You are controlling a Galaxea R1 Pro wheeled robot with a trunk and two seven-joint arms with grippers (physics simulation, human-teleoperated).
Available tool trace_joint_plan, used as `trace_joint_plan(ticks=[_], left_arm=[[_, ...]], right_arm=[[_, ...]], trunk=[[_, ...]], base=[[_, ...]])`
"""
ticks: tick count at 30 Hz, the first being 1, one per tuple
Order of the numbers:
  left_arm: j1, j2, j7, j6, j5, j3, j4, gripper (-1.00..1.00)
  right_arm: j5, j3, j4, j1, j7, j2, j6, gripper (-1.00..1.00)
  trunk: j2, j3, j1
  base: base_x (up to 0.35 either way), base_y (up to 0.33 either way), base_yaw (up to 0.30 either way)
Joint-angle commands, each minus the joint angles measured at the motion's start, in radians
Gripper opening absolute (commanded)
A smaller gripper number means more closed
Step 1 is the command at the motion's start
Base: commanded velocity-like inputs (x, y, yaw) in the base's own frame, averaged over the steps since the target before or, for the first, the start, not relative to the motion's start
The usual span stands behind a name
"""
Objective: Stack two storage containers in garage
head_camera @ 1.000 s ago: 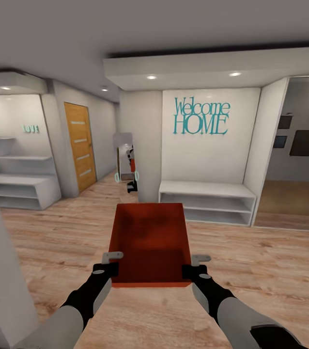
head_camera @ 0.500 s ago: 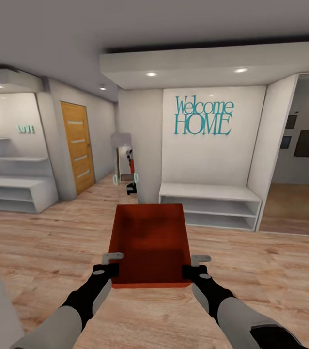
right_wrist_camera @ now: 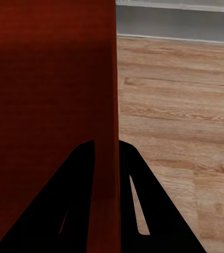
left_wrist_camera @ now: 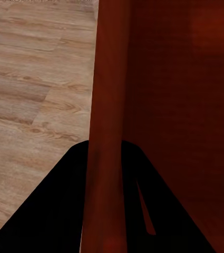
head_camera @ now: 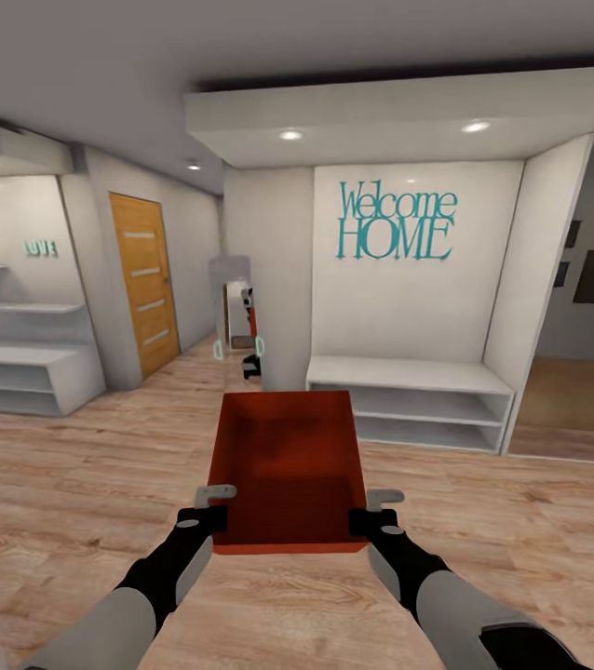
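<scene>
An orange-red storage container [head_camera: 288,465] with no lid hangs level in front of me over light wood plank flooring. My left gripper [head_camera: 211,507] is shut on its left wall and my right gripper [head_camera: 370,510] is shut on its right wall. In the left wrist view the container's wall [left_wrist_camera: 107,121] runs between the two dark fingers [left_wrist_camera: 48,211]. The right wrist view has the same grip, with the container wall [right_wrist_camera: 105,95] pinched between the fingers [right_wrist_camera: 133,200].
A white low shelf bench [head_camera: 409,400] under a "Welcome HOME" wall sign [head_camera: 395,223] stands straight ahead. A white pillar [head_camera: 269,279] is to its left, then a passage with an orange-wood door [head_camera: 141,279]. White shelving [head_camera: 18,363] stands far left; an opening [head_camera: 586,372] lies right.
The whole picture has shifted: the camera has moved forward and turned slightly, so the near left wall has slid out of view. The container and both grippers keep the same place in the picture.
</scene>
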Motion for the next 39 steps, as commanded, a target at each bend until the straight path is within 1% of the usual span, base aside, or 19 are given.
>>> trace_joint_plan(ticks=[1, 10, 13, 22, 39], left_arm=[[0.000, 0.002, 0.034, 0.007, 0.007, 0.090, 0.000, -1.00], [0.000, 0.002, 0.034, 0.007, 0.007, 0.089, 0.000, -1.00], [0.000, 0.003, 0.034, 0.007, 0.007, 0.089, 0.000, -1.00], [0.000, 0.009, 0.034, 0.007, 0.007, 0.090, 0.000, -1.00], [0.000, 0.011, 0.034, 0.007, 0.007, 0.090, 0.000, -1.00]], right_arm=[[0.013, -0.030, -0.003, -0.001, -0.055, -0.021, -0.058, -1.00], [0.014, -0.028, -0.003, -0.001, -0.060, -0.021, -0.055, -1.00], [0.014, -0.025, -0.003, -0.002, -0.061, -0.022, -0.053, -1.00], [0.015, -0.025, -0.003, -0.001, -0.061, -0.021, -0.053, -1.00], [0.015, -0.024, -0.003, -0.001, -0.063, -0.022, -0.055, -1.00]], trunk=[[-0.001, 0.000, 0.001], [-0.001, 0.000, 0.001], [-0.001, 0.000, 0.001], [-0.001, 0.000, 0.001], [-0.001, 0.000, 0.001]], base=[[0.323, 0.000, 0.000], [0.323, 0.000, 0.002], [0.323, 0.000, 0.122], [0.323, 0.000, 0.251], [0.323, 0.000, 0.267]])
